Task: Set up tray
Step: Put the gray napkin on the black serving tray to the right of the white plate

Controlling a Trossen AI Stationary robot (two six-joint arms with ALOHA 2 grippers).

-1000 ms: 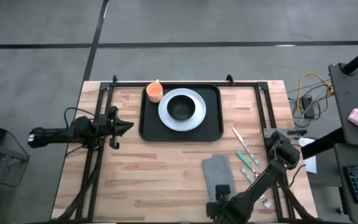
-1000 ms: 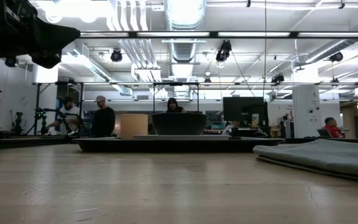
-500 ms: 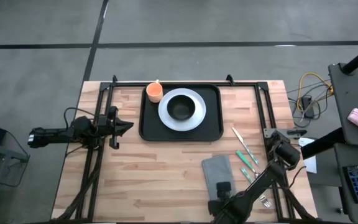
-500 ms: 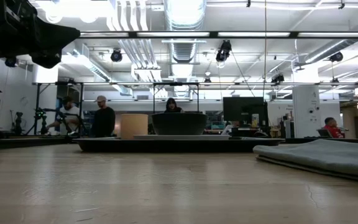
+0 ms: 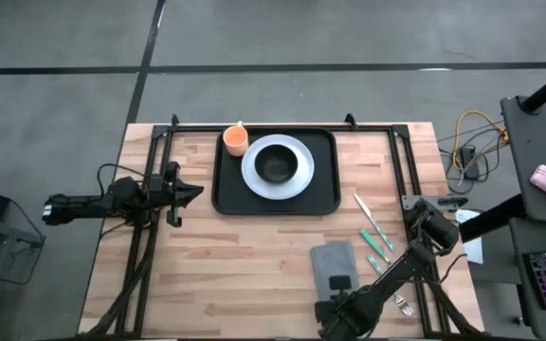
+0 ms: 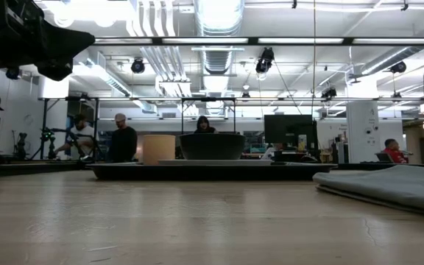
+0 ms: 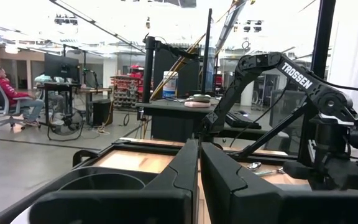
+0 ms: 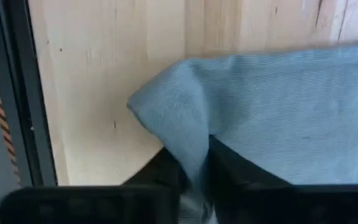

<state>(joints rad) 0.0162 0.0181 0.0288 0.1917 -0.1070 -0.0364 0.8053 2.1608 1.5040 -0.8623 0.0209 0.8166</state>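
Overhead: black tray (image 5: 275, 172) at the far middle of the wooden desk (image 5: 235, 265), carrying a white plate (image 5: 277, 168) with a dark bowl (image 5: 274, 166) on it and an orange cup (image 5: 235, 141) in the tray's far left corner. Grey napkin (image 5: 334, 267) at the near right, cutlery (image 5: 375, 237) just beside it toward the right edge. Left claw (image 5: 195, 192) parked left of the tray, apart from it, clenched on nothing. Right claw (image 5: 340, 286) down at the napkin's near edge.

Low across the desk: tray (image 6: 205, 171) in the distance with bowl (image 6: 212, 146) and cup (image 6: 158, 149); napkin (image 6: 389, 184) at the right; people in the room behind.

Left wrist: fingers (image 7: 182, 171) pressed together, tray rim (image 7: 98, 180) beyond them.

Right wrist: fingers (image 8: 229, 165) pinching a raised fold of the napkin (image 8: 260, 112) over bare desk (image 8: 104, 74).
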